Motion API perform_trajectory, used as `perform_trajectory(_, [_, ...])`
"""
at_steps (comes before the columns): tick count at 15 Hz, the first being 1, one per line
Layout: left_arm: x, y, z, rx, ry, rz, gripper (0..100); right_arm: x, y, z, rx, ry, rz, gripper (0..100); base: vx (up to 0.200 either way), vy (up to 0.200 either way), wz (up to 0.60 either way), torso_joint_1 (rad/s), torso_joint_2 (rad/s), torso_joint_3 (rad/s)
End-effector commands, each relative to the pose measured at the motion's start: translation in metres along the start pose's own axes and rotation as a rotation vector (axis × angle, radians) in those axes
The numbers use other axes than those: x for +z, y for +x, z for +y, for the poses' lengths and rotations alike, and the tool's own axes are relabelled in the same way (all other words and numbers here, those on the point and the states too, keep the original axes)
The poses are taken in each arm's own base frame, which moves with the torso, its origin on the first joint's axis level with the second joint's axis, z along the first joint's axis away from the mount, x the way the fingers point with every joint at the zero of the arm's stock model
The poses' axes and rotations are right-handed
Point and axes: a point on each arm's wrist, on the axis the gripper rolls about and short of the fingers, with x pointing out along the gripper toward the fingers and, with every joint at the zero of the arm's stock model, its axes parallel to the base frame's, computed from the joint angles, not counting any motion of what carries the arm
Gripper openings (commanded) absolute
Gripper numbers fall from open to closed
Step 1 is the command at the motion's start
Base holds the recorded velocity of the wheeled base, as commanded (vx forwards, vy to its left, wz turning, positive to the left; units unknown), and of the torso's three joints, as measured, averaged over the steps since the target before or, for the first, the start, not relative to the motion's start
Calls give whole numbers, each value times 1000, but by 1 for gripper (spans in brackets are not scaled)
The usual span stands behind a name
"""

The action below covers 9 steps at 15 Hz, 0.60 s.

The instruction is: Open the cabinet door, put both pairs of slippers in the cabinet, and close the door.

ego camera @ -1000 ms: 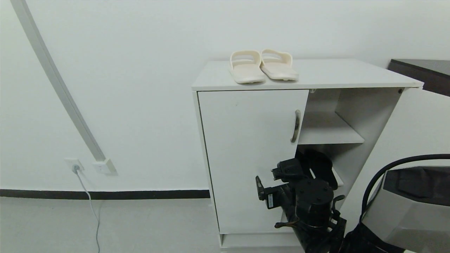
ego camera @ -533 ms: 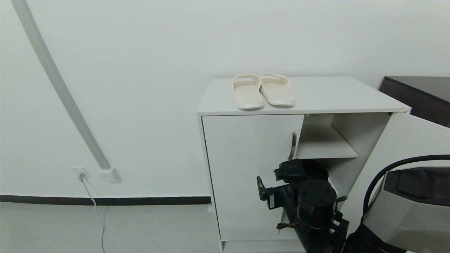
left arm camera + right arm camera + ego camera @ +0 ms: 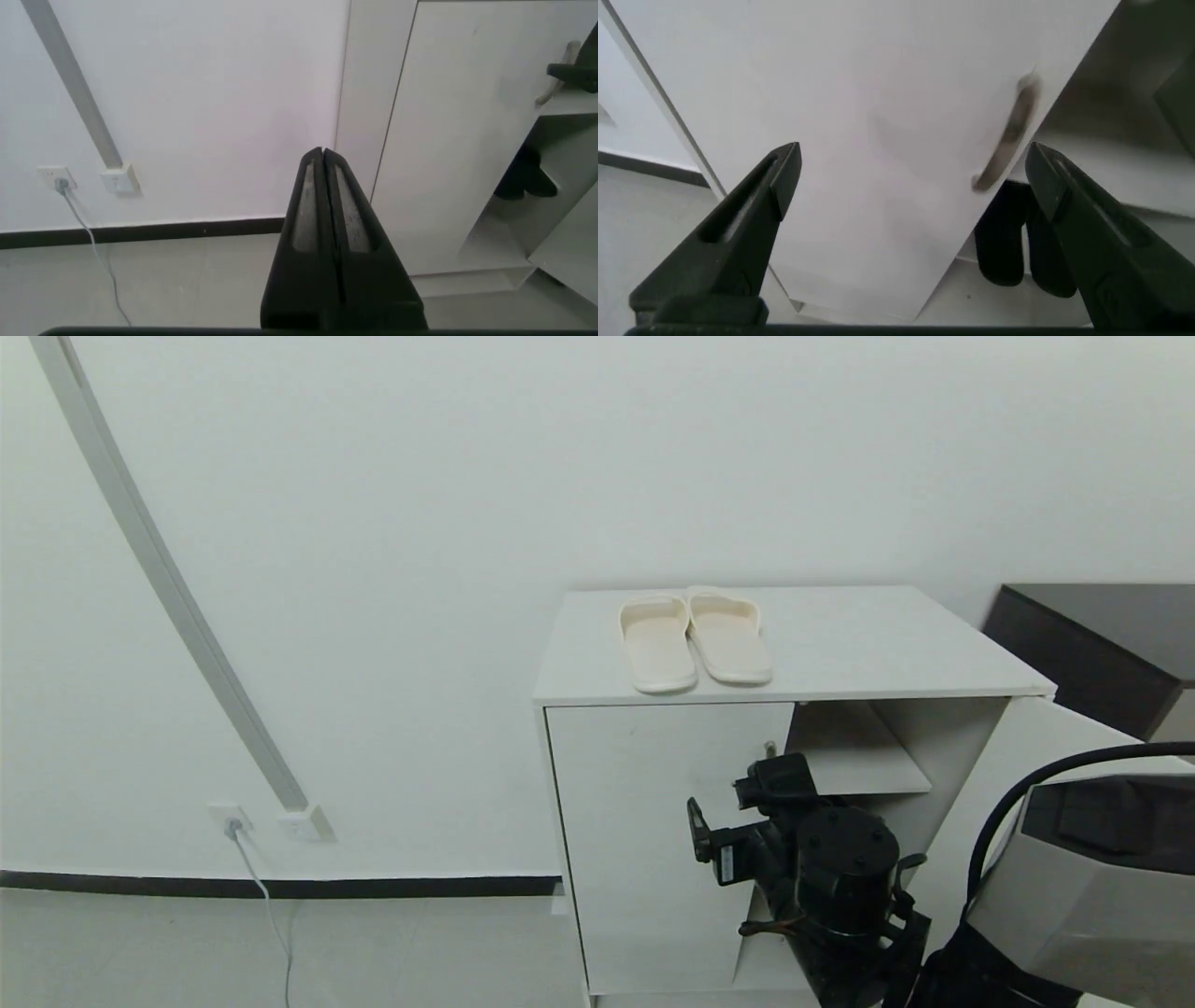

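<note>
A cream pair of slippers [image 3: 695, 639] lies on top of the white cabinet [image 3: 859, 649]. The cabinet's left door [image 3: 644, 840] is closed and its right door [image 3: 1022, 770] stands swung open, showing a shelf [image 3: 864, 761]. A black pair of slippers [image 3: 1018, 238] stands low inside the cabinet, seen too as black slippers [image 3: 525, 175] past the left door's edge. My right gripper [image 3: 910, 173] is open, facing the closed door near its metal handle [image 3: 1004, 140]. My left gripper [image 3: 323, 163] is shut on nothing, off to the cabinet's left above the floor.
A dark piece of furniture [image 3: 1092, 644] stands right of the cabinet. A slanted wall conduit [image 3: 159, 579] runs down to sockets with a cable [image 3: 257, 859]. The bare floor [image 3: 280, 943] left of the cabinet gives free room.
The whole head picture has shifted: the camera has risen and the cabinet sits lower in it. My right arm now appears higher against the closed door, covering its handle and the black slippers.
</note>
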Motion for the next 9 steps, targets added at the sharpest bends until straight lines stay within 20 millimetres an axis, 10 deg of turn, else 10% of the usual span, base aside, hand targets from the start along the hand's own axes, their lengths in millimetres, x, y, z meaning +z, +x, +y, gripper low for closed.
perform_trajectory(1, [0, 0, 0, 0, 0, -1, 0, 2, 1, 0, -2, 2, -6, 100, 0, 0, 0, 222, -540, -310])
perform_trajectory(9, [0, 0, 0, 0, 0, 1, 0, 1, 1, -1, -4, 1, -3, 100, 0, 0, 0, 249, -577, -328])
